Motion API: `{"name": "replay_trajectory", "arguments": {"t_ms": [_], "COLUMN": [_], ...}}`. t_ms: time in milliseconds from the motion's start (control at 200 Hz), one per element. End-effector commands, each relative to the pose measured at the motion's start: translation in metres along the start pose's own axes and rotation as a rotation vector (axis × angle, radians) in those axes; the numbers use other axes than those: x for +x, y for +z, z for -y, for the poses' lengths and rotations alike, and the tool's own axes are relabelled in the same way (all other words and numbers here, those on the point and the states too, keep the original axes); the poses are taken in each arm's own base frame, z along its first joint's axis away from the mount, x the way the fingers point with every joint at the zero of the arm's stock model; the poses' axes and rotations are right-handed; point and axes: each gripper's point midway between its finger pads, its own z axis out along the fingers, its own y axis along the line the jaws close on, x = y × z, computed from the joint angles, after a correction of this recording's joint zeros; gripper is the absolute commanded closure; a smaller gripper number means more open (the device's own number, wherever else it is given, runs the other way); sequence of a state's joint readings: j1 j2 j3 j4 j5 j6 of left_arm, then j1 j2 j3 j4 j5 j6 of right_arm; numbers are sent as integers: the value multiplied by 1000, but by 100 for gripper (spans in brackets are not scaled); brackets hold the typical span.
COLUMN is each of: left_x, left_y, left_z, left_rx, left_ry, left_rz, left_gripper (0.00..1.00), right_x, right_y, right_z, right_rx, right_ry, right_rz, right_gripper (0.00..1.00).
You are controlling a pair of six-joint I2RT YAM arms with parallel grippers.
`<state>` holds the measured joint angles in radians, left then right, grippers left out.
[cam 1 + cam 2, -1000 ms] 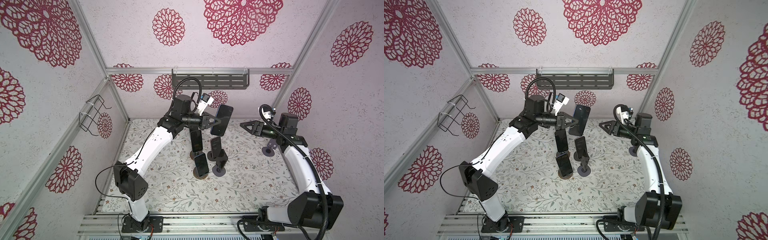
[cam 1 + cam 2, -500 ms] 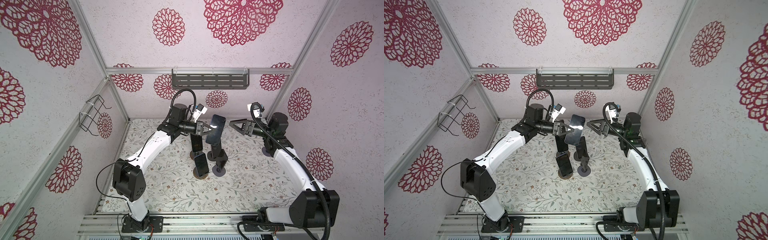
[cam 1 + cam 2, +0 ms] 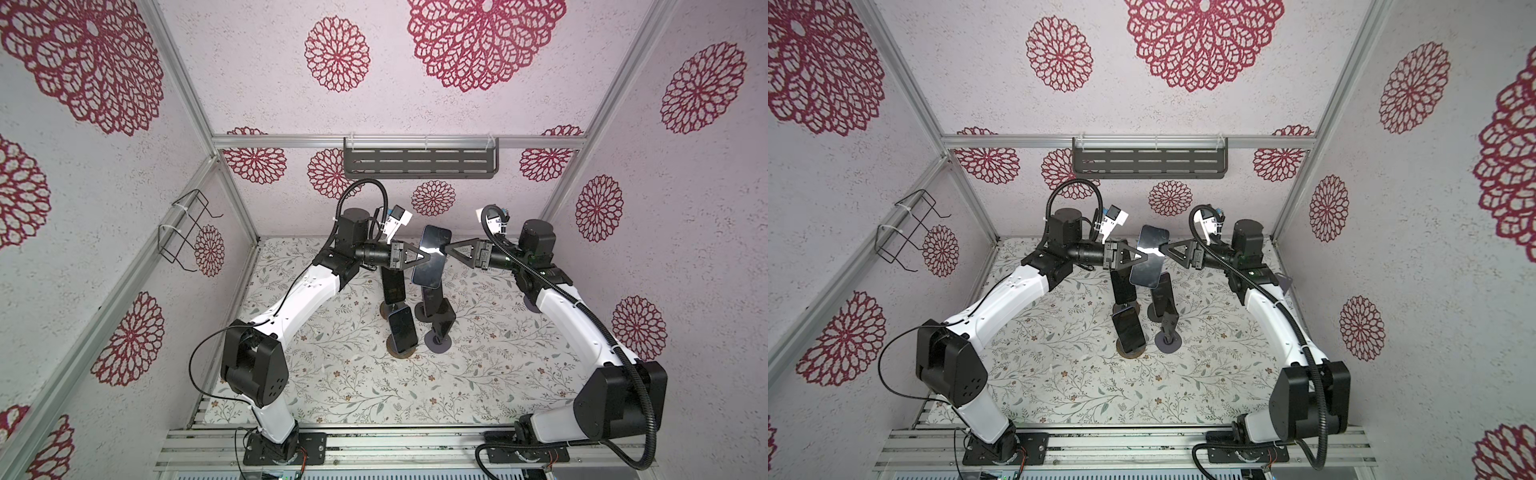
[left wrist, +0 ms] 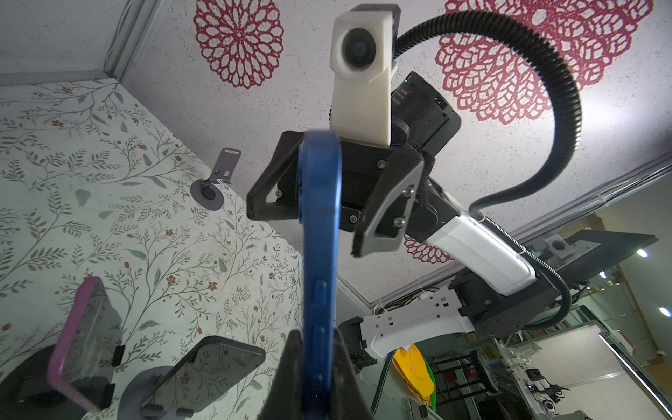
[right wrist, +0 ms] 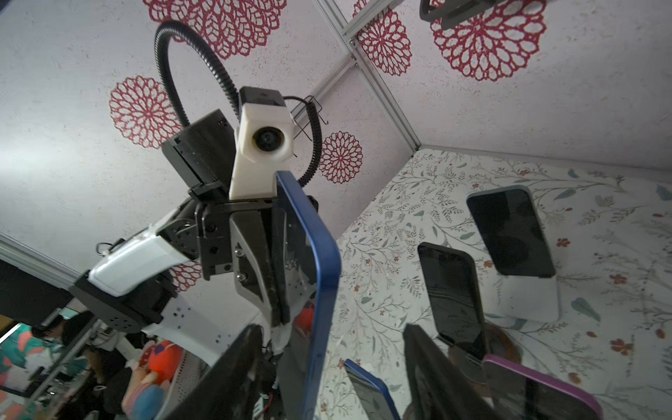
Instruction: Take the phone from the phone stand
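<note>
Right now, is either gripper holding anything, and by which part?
The left gripper is shut on the blue phone, pinching one long edge about midway, in the air. The right gripper straddles the opposite edge with jaws open, not gripping.

Bright, even white light fills the booth, washing the patterned walls (image 3: 457,104) pale and leaving only faint, soft shadows on the floral mat (image 3: 353,386). In both top views a white glare spot sits on the blue phone (image 3: 430,266), and the frame rails (image 3: 181,83) bow near the edges. The wrist views bend strongly, and the phone's near edge is blurred in the left wrist view, with dimmer room and small ceiling lamps (image 4: 642,252) beyond.
</note>
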<state>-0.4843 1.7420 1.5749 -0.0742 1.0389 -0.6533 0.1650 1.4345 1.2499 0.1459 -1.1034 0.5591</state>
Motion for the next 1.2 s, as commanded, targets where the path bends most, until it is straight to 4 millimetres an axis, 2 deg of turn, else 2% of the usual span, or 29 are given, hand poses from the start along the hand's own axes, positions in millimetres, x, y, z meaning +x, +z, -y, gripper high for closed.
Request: {"name": "replay_trajectory", "arguments": {"t_ms": [0,145,340,435,495,555,580,646,751,791,831,846,921,1016,1196], "left_x": [-7,-2,0,-3,-5,-9,-10,-14,-16,-16,-15,-15,-8,3,15], "left_y": [-3,1,5,8,9,10,9,4,-7,-13,-16,-17,-16,-5,18], "left_z": [17,10,4,-3,-7,-10,-11,-15,-30,-40,-45,-48,-55,-54,-56], "left_rx": [43,51,62,52,44,25,16,-41,-236,-335,-422,-455,-588,-705,-822], "left_ry": [59,45,35,22,26,37,45,76,120,137,158,166,208,274,367], "left_rz": [20,4,-4,8,20,42,51,78,98,105,101,101,69,3,-108], "left_gripper": [100,100,100,100,100,100,94,60,21,9,2,0,3,3,2], "right_x": [-11,-16,-18,-19,-20,-22,-23,-26,-33,-35,-37,-38,-41,-40,-35], "right_y": [3,5,7,7,7,6,6,4,0,-3,-6,-7,-14,-21,-13], "right_z": [-11,-20,-25,-27,-25,-23,-22,-18,-10,-4,1,3,9,12,13], "right_rx": [-25,-91,-142,-143,-126,-99,-89,-45,50,107,156,172,249,325,369], "right_ry": [-68,-62,-49,-53,-55,-58,-57,-55,-33,-10,9,18,57,83,96], "right_rz": [24,43,52,54,65,76,78,97,152,180,213,227,298,357,335], "right_gripper": [54,66,76,87,99,100,100,100,100,100,100,100,100,100,100]}}
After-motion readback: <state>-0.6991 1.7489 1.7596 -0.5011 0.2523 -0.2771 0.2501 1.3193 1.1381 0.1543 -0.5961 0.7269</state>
